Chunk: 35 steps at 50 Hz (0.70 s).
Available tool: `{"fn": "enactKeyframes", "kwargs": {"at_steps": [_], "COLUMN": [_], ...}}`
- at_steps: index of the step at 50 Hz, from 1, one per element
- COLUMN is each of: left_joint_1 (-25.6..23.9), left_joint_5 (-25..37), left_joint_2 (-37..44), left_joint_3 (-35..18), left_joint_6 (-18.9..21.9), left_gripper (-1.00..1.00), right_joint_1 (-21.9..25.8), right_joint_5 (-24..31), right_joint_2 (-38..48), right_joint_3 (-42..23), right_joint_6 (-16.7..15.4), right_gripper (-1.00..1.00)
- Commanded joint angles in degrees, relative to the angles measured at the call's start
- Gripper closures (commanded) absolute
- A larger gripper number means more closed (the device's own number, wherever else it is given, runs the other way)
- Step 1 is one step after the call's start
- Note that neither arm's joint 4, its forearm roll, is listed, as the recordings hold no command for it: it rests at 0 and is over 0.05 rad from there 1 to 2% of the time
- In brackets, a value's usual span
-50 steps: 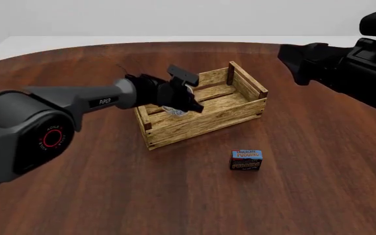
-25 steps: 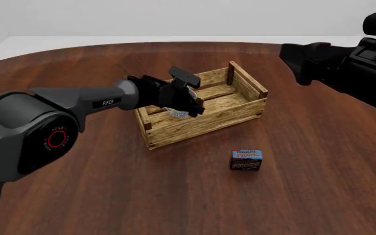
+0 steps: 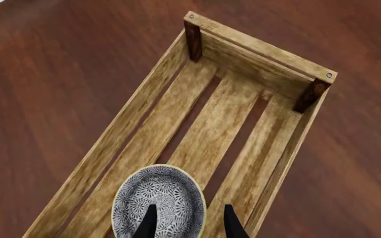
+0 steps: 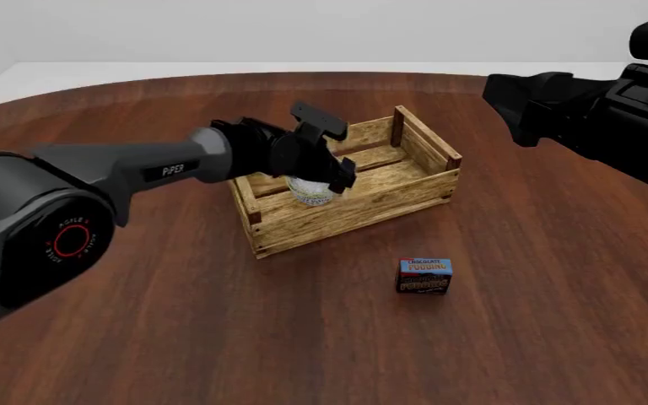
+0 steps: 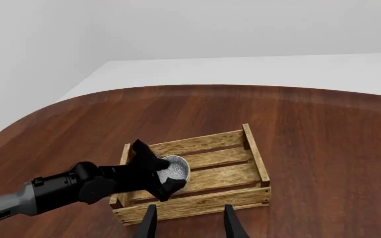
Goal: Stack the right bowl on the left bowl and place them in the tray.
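Compared with the frame half a second earlier, the left arm has risen and moved slightly toward the far side of the table, so more of the patterned bowl now shows below the left gripper in the front view. The right arm, the tray and the pudding box have not moved.

The bowl sits inside the tray, at the tray's left end as the front view shows it. It rests on the slatted floor, close to the left end wall. Only one bowl surface can be made out; whether a second bowl is nested beneath it cannot be told.

In the left wrist view the bowl lies directly ahead of the left gripper. One fingertip lies over the bowl's interior and the other is outside the rim, over the tray floor. The fingers stand apart by a moderate gap. Whether they grip the rim or merely straddle it cannot be told.

The right gripper is raised well apart from the tray, fingers parted and holding nothing. The pudding box stands on the table, near the tray's near side.
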Motion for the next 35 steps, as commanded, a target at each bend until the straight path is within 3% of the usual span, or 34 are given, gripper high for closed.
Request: {"fn": "enactKeyframes", "kwargs": {"at_steps": [1,14,21,35], "left_joint_1": [-0.29,-0.62,-0.68,2.14], "left_joint_5": [-1.5,-6.0,-10.71,-17.73], "left_joint_2": [-7.04,-19.57,-27.18,-45.35], "left_joint_3": [4.49,15.19,22.42,36.24], "left_joint_6": [-0.81,-1.13,-5.42,-6.92], "left_gripper": [-1.0,-1.0,-1.0,-1.0], "right_joint_1": [0.1,0.32,0.21,0.54], "right_joint_5": [0.07,-0.09,-0.16,-0.02], "right_joint_2": [0.0,0.31,0.32,0.57], "right_joint_3": [-0.04,0.06,0.13,0.04], "right_joint_6": [-0.09,-0.38,-0.39,-1.28], "right_gripper": [-1.0,-1.0,-1.0,-1.0]}}
